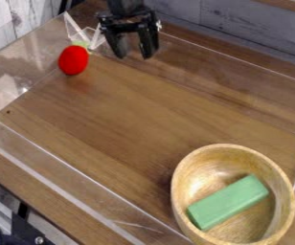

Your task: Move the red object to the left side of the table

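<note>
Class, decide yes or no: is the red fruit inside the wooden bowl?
No, the red fruit rests on the tabletop, well away from the wooden bowl.

Light was moderate and even, source not visible | pale glare lay on the clear wall (7, 88) at left | faint soft shading fell inside the bowl (186, 196) | picture was small and soft, fine detail lost | gripper (132, 54) looked dark and blurry
</note>
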You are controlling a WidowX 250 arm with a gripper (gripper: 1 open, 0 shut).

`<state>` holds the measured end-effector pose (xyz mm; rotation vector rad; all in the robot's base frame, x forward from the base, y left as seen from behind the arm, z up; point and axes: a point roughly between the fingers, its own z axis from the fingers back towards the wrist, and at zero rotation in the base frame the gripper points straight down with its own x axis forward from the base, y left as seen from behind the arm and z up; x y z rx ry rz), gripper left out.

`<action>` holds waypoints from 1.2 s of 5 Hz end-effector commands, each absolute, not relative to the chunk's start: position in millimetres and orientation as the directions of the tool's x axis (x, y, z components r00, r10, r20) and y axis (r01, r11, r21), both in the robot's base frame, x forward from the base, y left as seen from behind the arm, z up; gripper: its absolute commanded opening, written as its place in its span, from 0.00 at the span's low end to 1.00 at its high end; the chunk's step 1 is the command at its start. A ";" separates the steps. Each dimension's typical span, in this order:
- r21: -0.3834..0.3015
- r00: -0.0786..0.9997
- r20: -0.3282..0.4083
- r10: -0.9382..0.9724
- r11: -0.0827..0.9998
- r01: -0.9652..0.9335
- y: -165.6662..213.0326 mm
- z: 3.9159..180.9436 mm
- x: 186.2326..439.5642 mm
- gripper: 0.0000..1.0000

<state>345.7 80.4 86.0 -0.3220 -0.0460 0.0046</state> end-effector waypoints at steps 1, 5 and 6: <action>-0.258 0.989 0.147 -0.015 0.965 0.053 79.3 126.1 347.7 1.00; -0.262 0.986 0.156 -0.050 0.961 0.090 84.6 124.2 371.7 1.00; -0.274 0.988 0.138 -0.071 0.956 0.107 95.0 118.4 369.7 1.00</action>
